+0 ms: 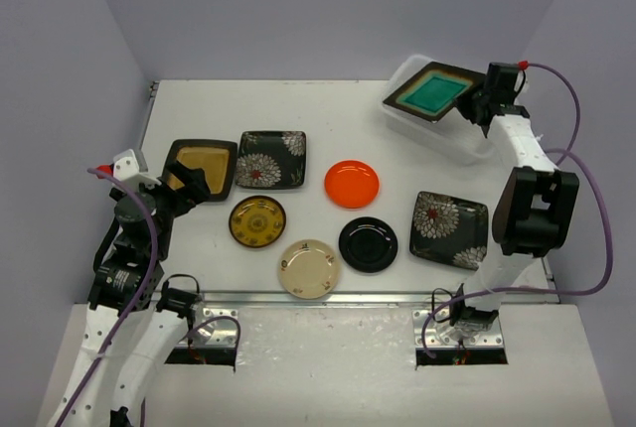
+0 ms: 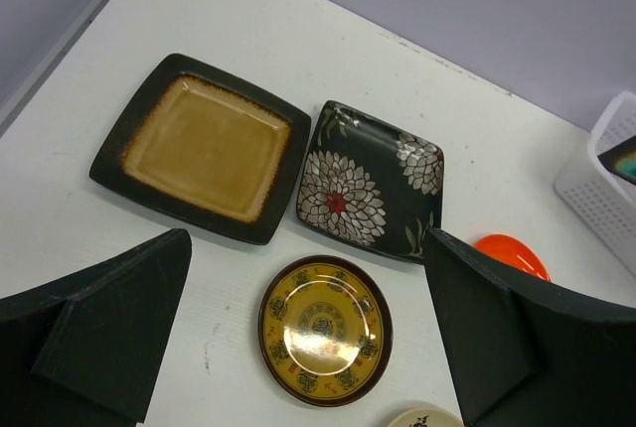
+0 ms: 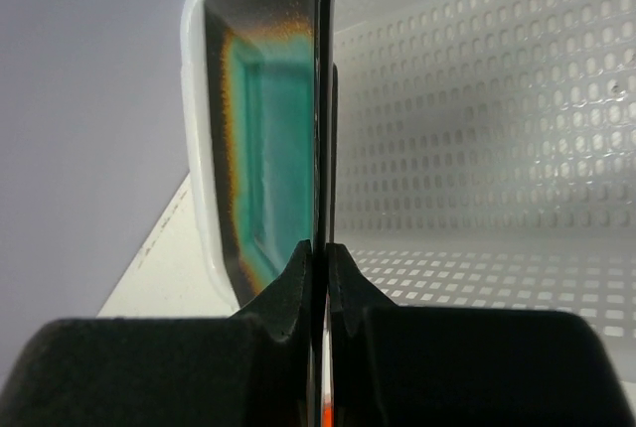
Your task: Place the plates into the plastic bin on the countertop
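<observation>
We see the right end effector [image 1: 477, 101] in the upper right of the top view. It is clenched on one edge of the teal plate [image 1: 435, 92]. The plate is tilted and hangs over the far end of the white bin [image 1: 465, 146]. We cannot tell if it touches the bin's rim. In the right wrist view the two fingers [image 3: 288, 283] pinch the thin plate edge. The bin's wall, full of small holes, is right behind it.

The left end effector [image 1: 189, 187] is at the left side of the top view. Its jaws are spread wide and nothing is between them. It is over the near left part of the mustard plate [image 1: 204, 166].

Seven plates lie flat on the white worktop [image 1: 328, 109]. The mustard plate is at the left, and the left flower plate [image 1: 271, 159] is just beside it. Below those two sits the brown-yellow plate [image 1: 257, 221]. The orange plate [image 1: 352, 184] is in the middle. The cream plate [image 1: 309, 268] and the black plate [image 1: 368, 244] are near the bottom edge. The right flower plate [image 1: 449, 227] is at the right, below the bin.
</observation>
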Robot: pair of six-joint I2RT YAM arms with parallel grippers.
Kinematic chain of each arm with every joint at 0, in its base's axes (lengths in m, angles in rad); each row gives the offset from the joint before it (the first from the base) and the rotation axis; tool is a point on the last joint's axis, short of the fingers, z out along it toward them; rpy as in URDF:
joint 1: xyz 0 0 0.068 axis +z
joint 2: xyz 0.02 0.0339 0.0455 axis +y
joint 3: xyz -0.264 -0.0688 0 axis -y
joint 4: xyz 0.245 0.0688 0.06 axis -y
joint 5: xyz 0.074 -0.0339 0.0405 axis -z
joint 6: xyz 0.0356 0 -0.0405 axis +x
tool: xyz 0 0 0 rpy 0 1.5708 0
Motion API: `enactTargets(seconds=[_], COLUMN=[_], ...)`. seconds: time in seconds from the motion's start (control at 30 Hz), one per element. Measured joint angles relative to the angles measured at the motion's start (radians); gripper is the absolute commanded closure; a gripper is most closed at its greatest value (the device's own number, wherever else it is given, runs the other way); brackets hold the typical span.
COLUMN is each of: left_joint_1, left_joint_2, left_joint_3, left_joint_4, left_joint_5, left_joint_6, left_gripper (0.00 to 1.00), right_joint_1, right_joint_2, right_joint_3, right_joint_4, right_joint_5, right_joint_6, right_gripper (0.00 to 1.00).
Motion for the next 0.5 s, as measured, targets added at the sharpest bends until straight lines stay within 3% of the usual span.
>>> enactTargets(seconds=[0.5], left_joint_1=[-0.002], left_joint_2=[-0.006], left_joint_3=[0.0], left_joint_4=[0.0], left_joint_5=[0.0], left_joint_6=[0.0], left_gripper=[0.0], right_joint_1=[0.0], right_joint_2=[0.03], right_joint_3=[0.064], right_joint_4=[-0.165], right_joint_5=[0.073], right_joint_6=[-0.114], right_gripper=[1.0])
